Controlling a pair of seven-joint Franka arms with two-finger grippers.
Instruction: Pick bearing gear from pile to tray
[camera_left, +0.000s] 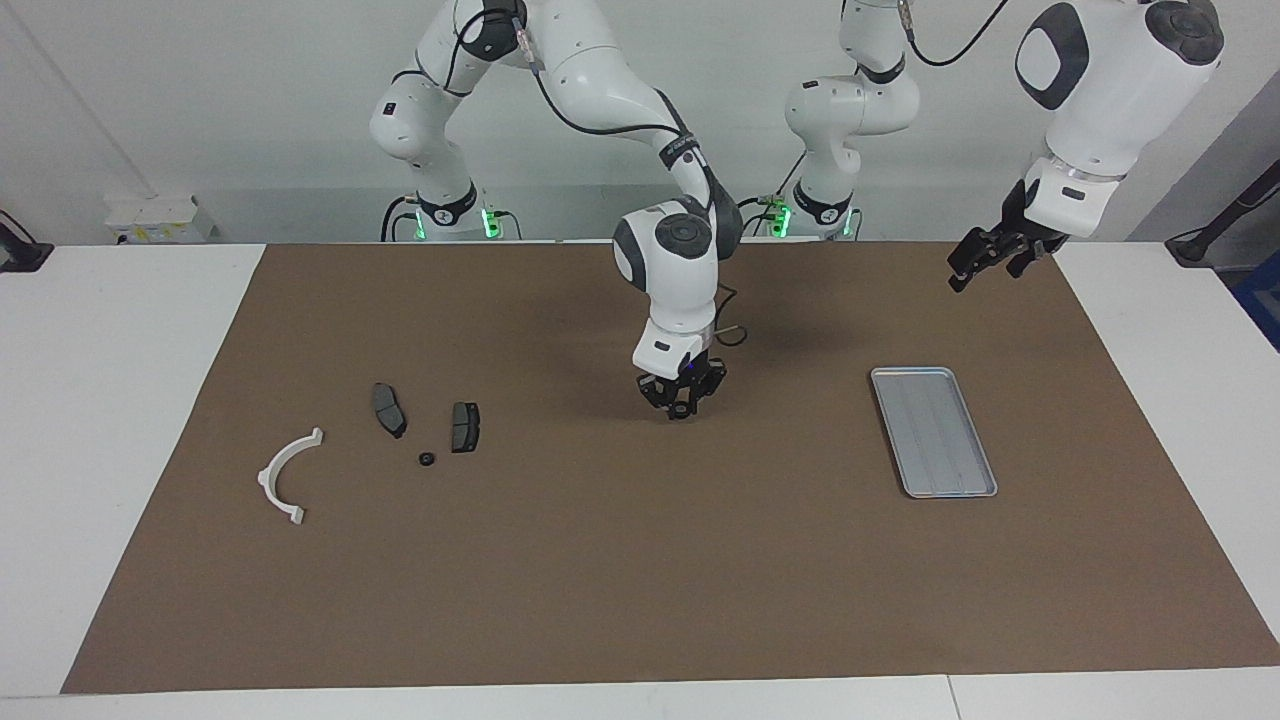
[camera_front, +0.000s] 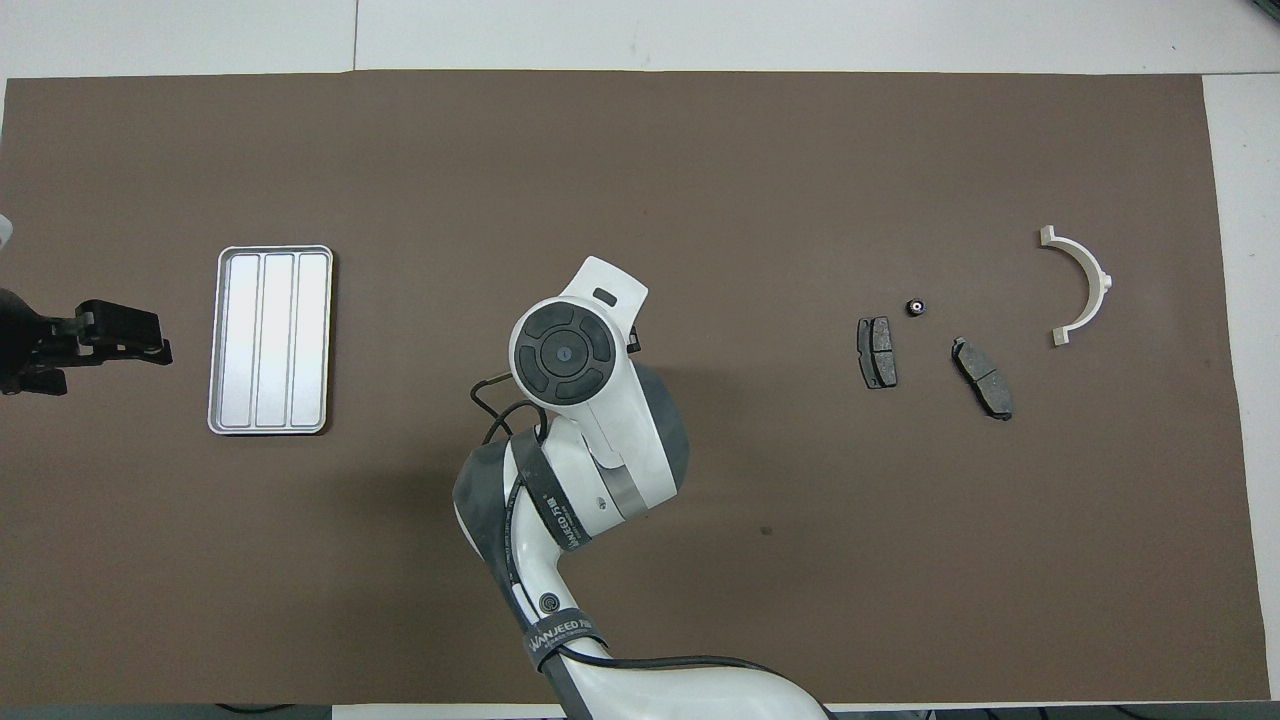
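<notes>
Bearing gear (camera_left: 426, 460) flat on mat (camera_left: 600, 560) between two brake pads (camera_left: 389, 409), round, no long axis, tray (camera_left: 933, 431) long axis toward robots, right gripper (camera_left: 682, 398) mid-mat, hidden overhead, finger state cannot tell, left gripper (camera_left: 990, 255) waits, fingers apart.

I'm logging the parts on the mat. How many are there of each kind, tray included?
Dark grey brake pads: 2
White arc bracket: 1
Small black round piece: 1
Metal tray: 1
Total: 5
</notes>
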